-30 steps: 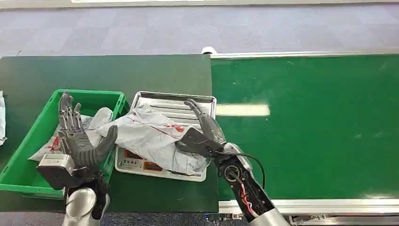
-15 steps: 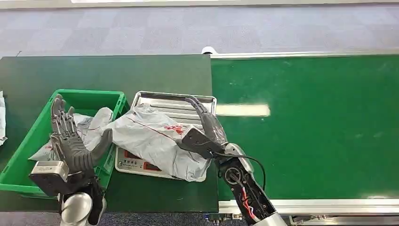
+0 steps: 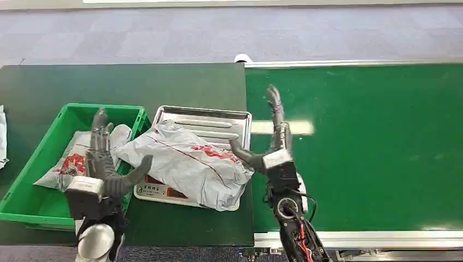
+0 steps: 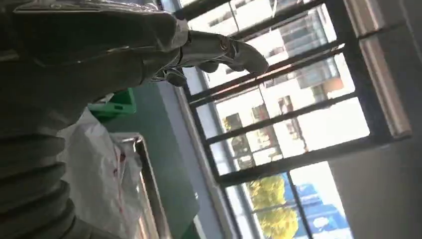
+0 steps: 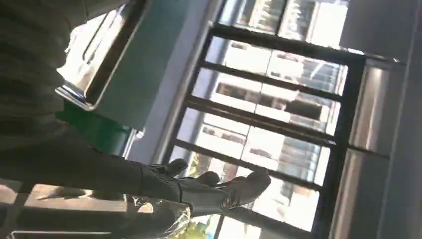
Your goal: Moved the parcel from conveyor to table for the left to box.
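A crumpled grey parcel point(image 3: 188, 164) with red print lies across the silver scale tray point(image 3: 210, 117) on the dark table; its pale bag point(image 4: 102, 174) also appears in the left wrist view. My right hand point(image 3: 273, 150) stands just right of the parcel over the conveyor edge, fingers spread and pointing up, holding nothing. My left hand point(image 3: 106, 169) hovers at the green box's point(image 3: 33, 202) near right corner, fingers apart, thumb toward the parcel, empty. Another grey parcel point(image 3: 73, 161) lies inside the box.
The green conveyor belt point(image 3: 371, 142) fills the right side, bare, with a metal rail along its near edge. The dark table point(image 3: 125, 82) carries the box and tray. A white item point(image 3: 2, 136) sits at the far left edge.
My right hand has lifted off the parcel and swung right, its fingers now upright over the belt. My left hand has shifted slightly right toward the parcel. The parcel stays on the tray.
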